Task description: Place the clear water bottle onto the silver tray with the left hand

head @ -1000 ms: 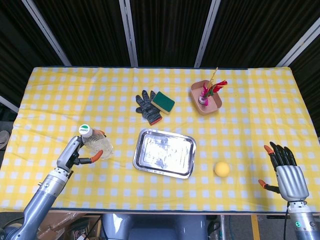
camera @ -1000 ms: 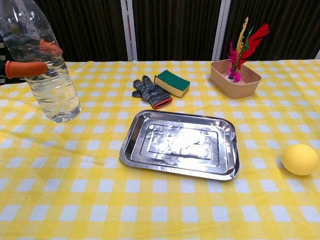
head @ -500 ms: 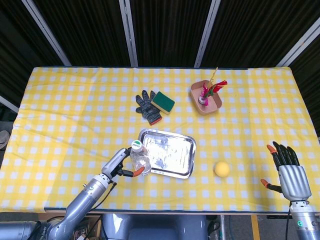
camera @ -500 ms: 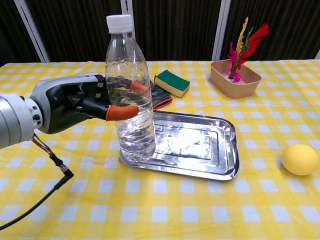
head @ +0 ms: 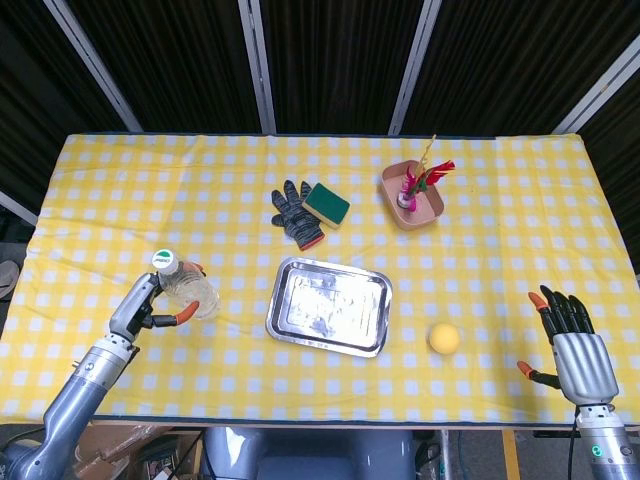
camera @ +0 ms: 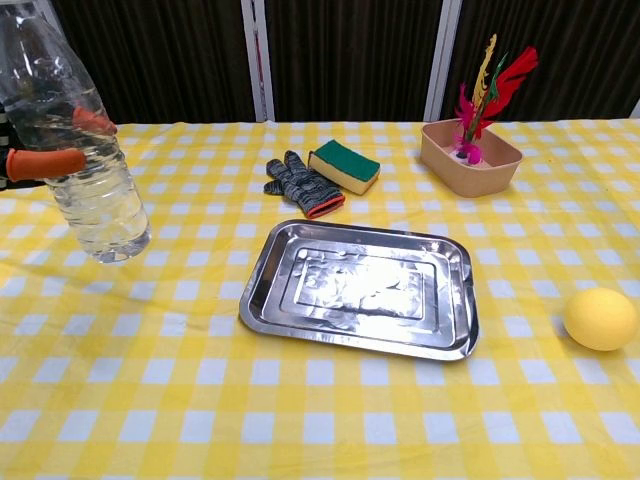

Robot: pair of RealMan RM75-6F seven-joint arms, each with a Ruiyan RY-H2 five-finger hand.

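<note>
Surface (head: 120,200) checked yellow. Tray (head: 329,306) bare, centre, at 3 o'clock from the bottle (head: 185,287). Bottle roughly upright, cap up, gripped in the left hand (head: 148,305), fingers (camera: 45,163) wrapped round it. Right hand (head: 575,345) far off, fingers spread, holding nothing.
</note>
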